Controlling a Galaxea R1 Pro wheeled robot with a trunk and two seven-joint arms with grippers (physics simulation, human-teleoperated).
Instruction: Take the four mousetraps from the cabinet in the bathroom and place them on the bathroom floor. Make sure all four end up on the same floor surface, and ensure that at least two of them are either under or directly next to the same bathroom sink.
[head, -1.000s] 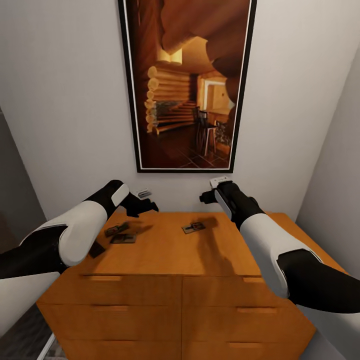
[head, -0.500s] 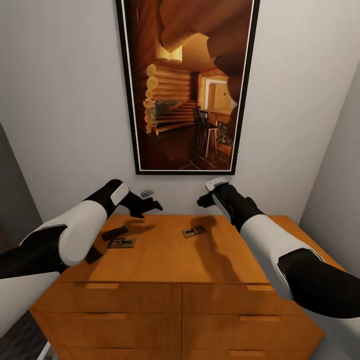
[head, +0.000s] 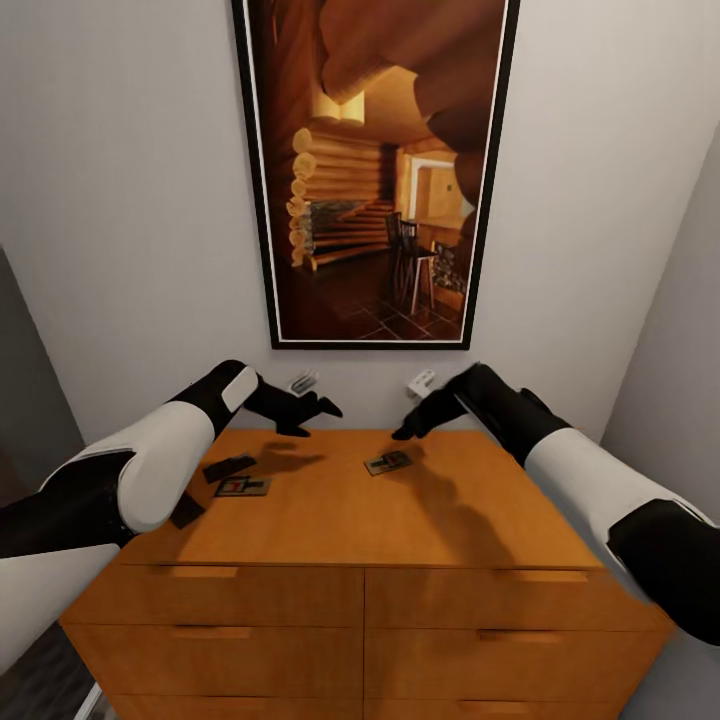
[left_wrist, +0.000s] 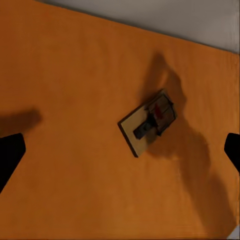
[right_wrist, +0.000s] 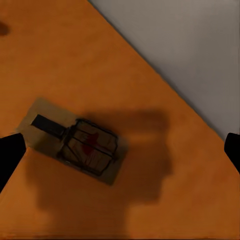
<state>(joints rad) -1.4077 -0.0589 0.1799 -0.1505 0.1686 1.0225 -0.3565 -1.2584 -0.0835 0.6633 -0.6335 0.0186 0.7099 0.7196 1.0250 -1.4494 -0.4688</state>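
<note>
Head view: right gripper (head: 404, 433) hovering just above and behind the lone mousetrap (head: 387, 462) mid-top of the cabinet (head: 340, 520), left gripper (head: 318, 411) hanging over the back edge, other traps (head: 240, 478) well off to its left. Left wrist: fingers (left_wrist: 10, 156) spread wide, nothing held, trap (left_wrist: 148, 121) lying flat between them on the wood. Right wrist: fingertips (right_wrist: 10, 152) wide apart too, empty, trap (right_wrist: 75, 142) right below, nearer one tip.

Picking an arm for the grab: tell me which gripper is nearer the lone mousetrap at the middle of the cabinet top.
Right. The right gripper hovers just above and beside the lone mousetrap, jaws open. The left gripper hangs farther off toward the robot's left, near the wall, jaws also open.
</note>
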